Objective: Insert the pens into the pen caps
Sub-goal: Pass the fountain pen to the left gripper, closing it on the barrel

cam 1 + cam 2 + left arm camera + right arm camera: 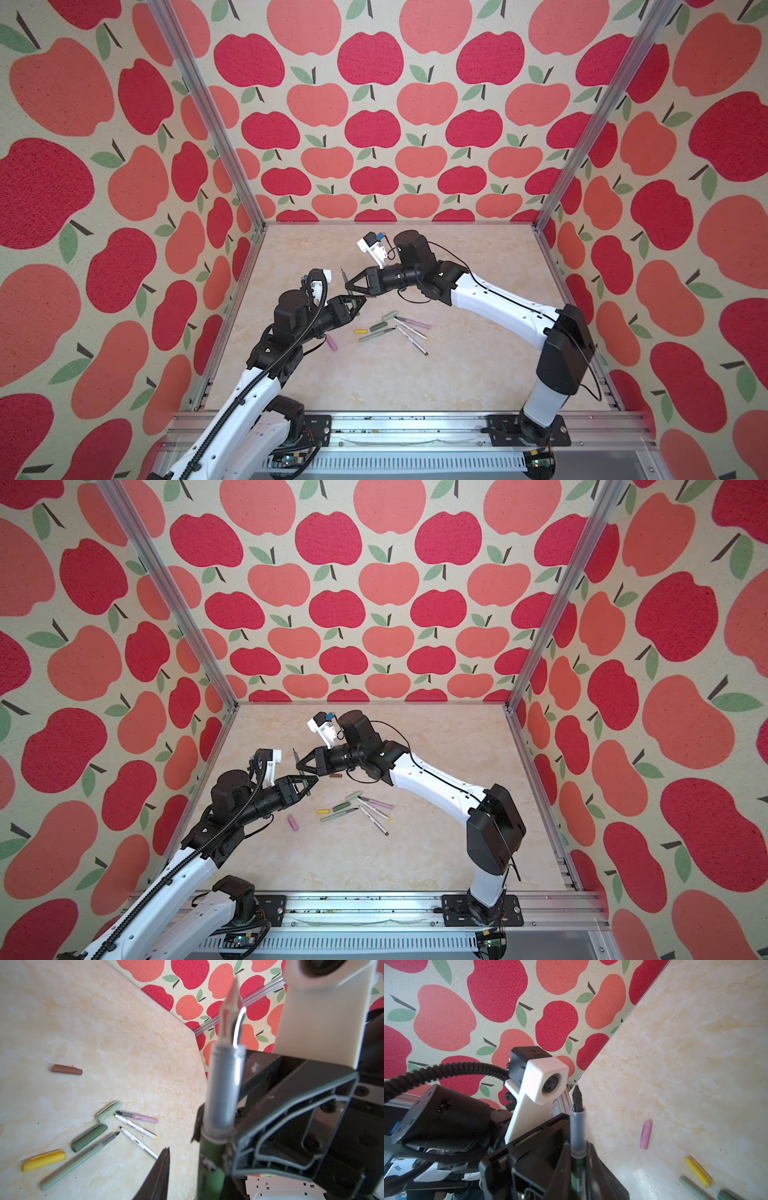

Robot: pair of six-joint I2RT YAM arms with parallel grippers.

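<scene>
My right gripper point(348, 286) is shut on the dark green pen point(578, 1126) and holds it upright above the table, dark tip up. My left gripper point(357, 305) stands around the pen's lower barrel point(209, 1167). Its one visible finger point(160, 1169) is a gap away from the barrel, and the other finger is hidden. On the table lie the pink pen point(139, 1116), the pale green pen point(76, 1161) and two white pens point(136, 1126) point(139, 1142). With them lie the dark green cap point(89, 1137), the pale green cap point(108, 1114), the yellow cap point(44, 1161) and the brown cap point(67, 1069). The pink cap point(332, 342) lies under my left arm.
The loose pens and caps cluster in the middle of the marbled table point(457, 374), below and to the right of both grippers. Apple-print walls and metal posts point(208, 116) close in the back and both sides. A metal rail point(395, 432) runs along the front.
</scene>
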